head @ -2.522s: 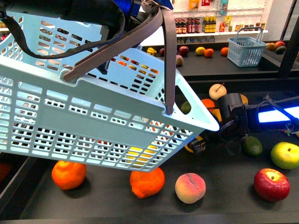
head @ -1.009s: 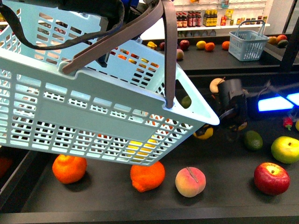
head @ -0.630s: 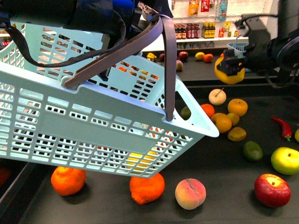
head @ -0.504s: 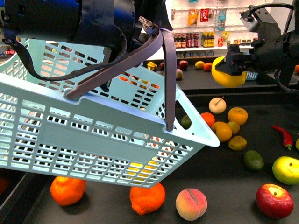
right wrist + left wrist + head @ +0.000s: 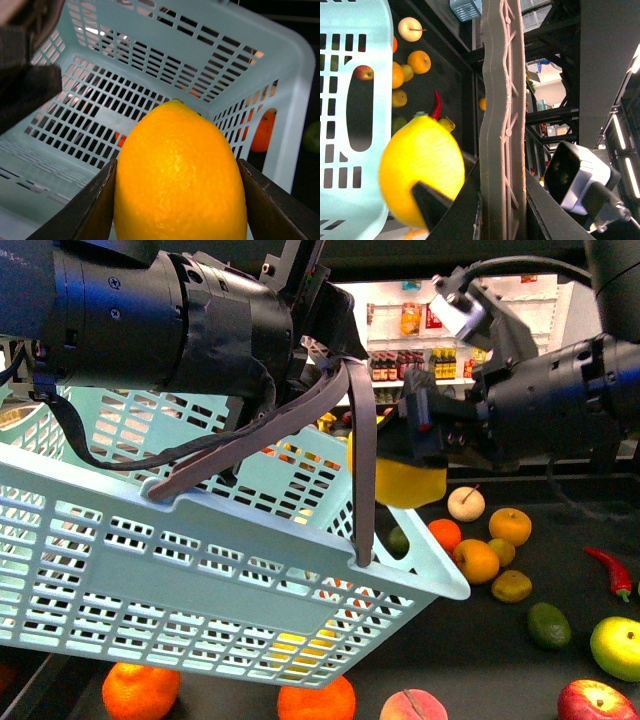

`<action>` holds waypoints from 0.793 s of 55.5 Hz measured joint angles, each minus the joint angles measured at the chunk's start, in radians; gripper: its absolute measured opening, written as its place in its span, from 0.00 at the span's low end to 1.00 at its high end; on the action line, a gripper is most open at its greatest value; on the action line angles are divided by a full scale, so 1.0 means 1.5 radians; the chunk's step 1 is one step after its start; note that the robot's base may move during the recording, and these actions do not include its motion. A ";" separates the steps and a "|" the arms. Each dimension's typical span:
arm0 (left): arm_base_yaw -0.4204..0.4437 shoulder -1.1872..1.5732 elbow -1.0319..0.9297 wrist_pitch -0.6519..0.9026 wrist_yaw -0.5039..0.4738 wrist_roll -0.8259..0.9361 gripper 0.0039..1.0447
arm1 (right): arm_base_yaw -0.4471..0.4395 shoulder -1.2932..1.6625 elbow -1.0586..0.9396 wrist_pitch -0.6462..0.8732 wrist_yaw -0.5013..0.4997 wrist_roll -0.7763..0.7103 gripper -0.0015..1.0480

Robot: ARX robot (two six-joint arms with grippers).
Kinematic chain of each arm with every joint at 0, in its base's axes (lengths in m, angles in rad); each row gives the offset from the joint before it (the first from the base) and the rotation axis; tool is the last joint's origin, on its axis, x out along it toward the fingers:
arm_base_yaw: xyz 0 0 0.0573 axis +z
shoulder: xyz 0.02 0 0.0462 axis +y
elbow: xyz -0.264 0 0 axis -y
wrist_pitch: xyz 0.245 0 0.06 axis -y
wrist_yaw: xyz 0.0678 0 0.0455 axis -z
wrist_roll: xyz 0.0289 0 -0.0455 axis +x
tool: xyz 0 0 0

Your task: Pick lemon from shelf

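The bright yellow lemon (image 5: 403, 483) hangs above the shelf tray (image 5: 480, 640), and my right gripper (image 5: 425, 455) is shut on it. It sits at the right end of the pale blue basket (image 5: 200, 560), just over the rim. In the right wrist view the lemon (image 5: 180, 175) fills the space between both fingers (image 5: 90, 210), with the basket's slotted inside (image 5: 150, 75) behind it. My left gripper (image 5: 325, 330) is shut on the grey basket handle (image 5: 365, 440) and holds the basket tilted in the air. In the left wrist view the handle (image 5: 502, 100) runs through the jaws, beside the lemon (image 5: 422, 170).
Loose fruit lies on the tray: oranges (image 5: 478, 560), a dark green fruit (image 5: 549, 625), a red chilli (image 5: 612, 572), a green-yellow apple (image 5: 617, 647) and a peach (image 5: 414, 707). Under the basket lie two more oranges (image 5: 140, 690). White grocery shelves (image 5: 420, 340) stand behind.
My right gripper has risen off the tray with the lemon and carried it left, from the far right to the basket's right end. The basket has stayed in place.
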 joint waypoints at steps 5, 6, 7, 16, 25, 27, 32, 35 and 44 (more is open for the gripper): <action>0.000 0.000 0.000 0.000 0.000 0.000 0.12 | 0.014 0.008 -0.003 0.003 0.005 0.003 0.60; 0.000 0.000 0.000 0.000 0.000 0.000 0.12 | 0.018 0.010 -0.004 0.003 0.006 0.003 0.60; 0.000 0.000 0.000 0.000 0.000 0.000 0.12 | 0.021 0.010 -0.005 0.003 0.006 0.003 0.60; 0.000 0.000 0.000 0.000 -0.001 0.000 0.12 | 0.031 0.012 -0.013 0.004 0.007 0.007 0.73; 0.002 0.000 0.000 0.000 -0.003 0.005 0.12 | 0.026 0.012 -0.022 0.013 0.012 0.018 0.93; 0.002 0.000 0.000 0.000 -0.003 0.004 0.12 | 0.023 0.012 -0.023 0.016 0.007 0.021 0.94; 0.002 0.000 0.000 0.000 -0.003 0.004 0.12 | 0.017 0.005 -0.028 0.020 -0.002 0.033 0.93; 0.002 0.000 0.000 0.000 -0.003 0.005 0.12 | 0.011 -0.007 -0.032 0.020 -0.001 0.036 0.93; 0.002 0.000 0.000 0.000 -0.002 -0.001 0.12 | -0.024 -0.081 -0.061 0.060 0.085 0.016 0.93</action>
